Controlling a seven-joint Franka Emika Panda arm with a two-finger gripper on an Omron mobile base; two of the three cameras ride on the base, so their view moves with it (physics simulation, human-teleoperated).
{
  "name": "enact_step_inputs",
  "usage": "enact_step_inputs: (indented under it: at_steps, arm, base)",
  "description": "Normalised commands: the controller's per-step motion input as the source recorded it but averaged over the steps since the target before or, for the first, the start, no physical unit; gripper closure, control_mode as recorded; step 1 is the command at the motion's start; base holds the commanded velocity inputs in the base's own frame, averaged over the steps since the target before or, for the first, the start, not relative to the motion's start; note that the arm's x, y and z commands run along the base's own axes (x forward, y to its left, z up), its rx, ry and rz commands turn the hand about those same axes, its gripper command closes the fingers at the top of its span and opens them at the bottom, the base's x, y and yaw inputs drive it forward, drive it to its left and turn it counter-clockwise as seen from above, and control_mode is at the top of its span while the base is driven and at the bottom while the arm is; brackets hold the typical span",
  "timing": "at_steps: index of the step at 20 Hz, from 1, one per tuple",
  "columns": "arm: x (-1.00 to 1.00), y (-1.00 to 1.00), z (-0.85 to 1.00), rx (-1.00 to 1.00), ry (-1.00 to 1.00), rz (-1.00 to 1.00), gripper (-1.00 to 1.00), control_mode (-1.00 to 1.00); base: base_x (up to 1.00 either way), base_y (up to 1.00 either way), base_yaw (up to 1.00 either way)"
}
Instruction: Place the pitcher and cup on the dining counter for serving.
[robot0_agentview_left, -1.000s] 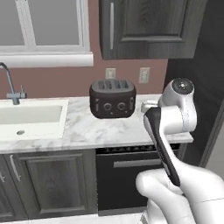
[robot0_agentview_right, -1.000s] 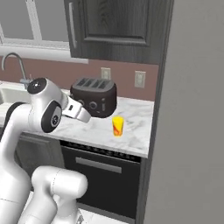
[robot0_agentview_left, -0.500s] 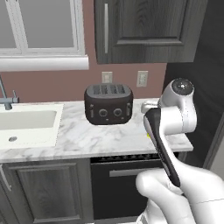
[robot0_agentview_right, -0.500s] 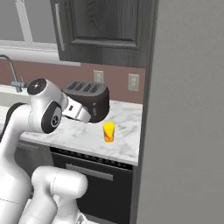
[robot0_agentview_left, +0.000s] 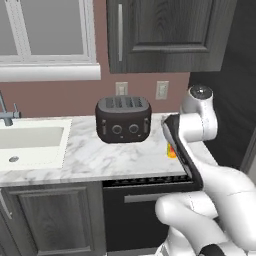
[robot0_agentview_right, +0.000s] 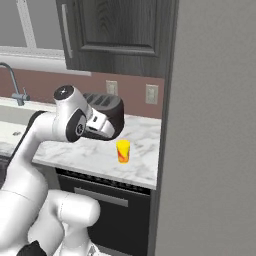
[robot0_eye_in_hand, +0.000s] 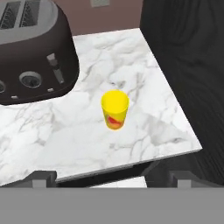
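The cup (robot0_eye_in_hand: 115, 110) is seen standing upright on the marble bench (robot0_eye_in_hand: 144, 65), just beside the dark toaster (robot0_eye_in_hand: 30, 52) and near the bench's front edge. Nothing is held: the fingers (robot0_eye_in_hand: 43, 177) are spread wide, well apart from the cup and aimed toward it. Judged from this, the task is at its start; the cup is not yet grasped, and both carries are left.

Base views flank arm, facing worktop (robot0_agentview_left: 90, 160); hand view looks down close; all share toaster (robot0_agentview_left: 123, 119).
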Motion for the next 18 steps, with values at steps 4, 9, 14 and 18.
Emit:
enact_step_inputs:
  at_steps: [4,9,14,18]
  arm:
    - [0.83,0.0,-0.26,0.0,0.31,0.0,-1.0,-1.0]
    - [0.75,-0.02,-0.34,0.0,0.28,0.01,-1.0,-1.0]
    - [0.52,-0.19,-0.48,0.0,0.16,0.05,-1.0,-1.0]
    - [0.34,-0.13,-0.5,0.02,0.01,0.03,-1.0,-1.0]
  base:
    - [0.0,0.0,0.0]
    - [0.0,0.0,0.0]
    - [0.0,0.0,0.0]
    - [0.0,0.0,0.0]
